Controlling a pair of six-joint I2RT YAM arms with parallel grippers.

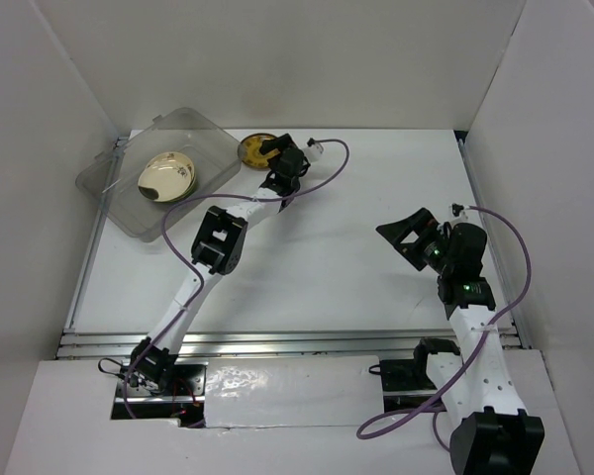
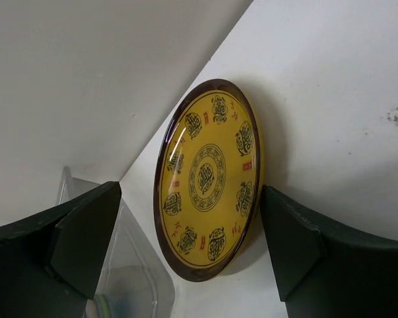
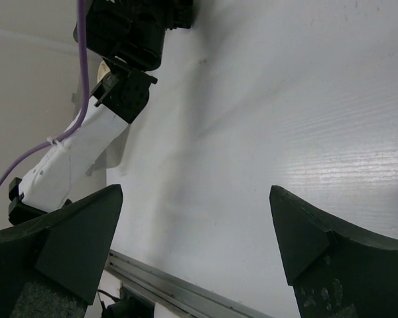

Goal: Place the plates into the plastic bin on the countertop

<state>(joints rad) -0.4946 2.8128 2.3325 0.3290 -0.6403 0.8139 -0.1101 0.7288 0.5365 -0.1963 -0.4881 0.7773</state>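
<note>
The mustard-gold patterned plate (image 1: 254, 148) lies on the white countertop (image 1: 337, 247) near the back wall, just right of the clear plastic bin (image 1: 200, 134). My left gripper (image 1: 270, 147) is open with its jaws on either side of this plate (image 2: 209, 179); the right finger (image 2: 298, 245) stands close to the rim. A cream plate with a dark patch (image 1: 166, 175) lies on top inside the bin. A bin corner (image 2: 129, 278) shows in the left wrist view. My right gripper (image 1: 409, 234) is open and empty above the table at the right, also in its wrist view (image 3: 196, 199).
White walls bound the back (image 1: 297, 59), left and right sides. A metal rail (image 1: 277, 343) runs along the front edge. My left arm (image 3: 79, 142) stretches diagonally across the table's left half. Purple cables hang from both wrists.
</note>
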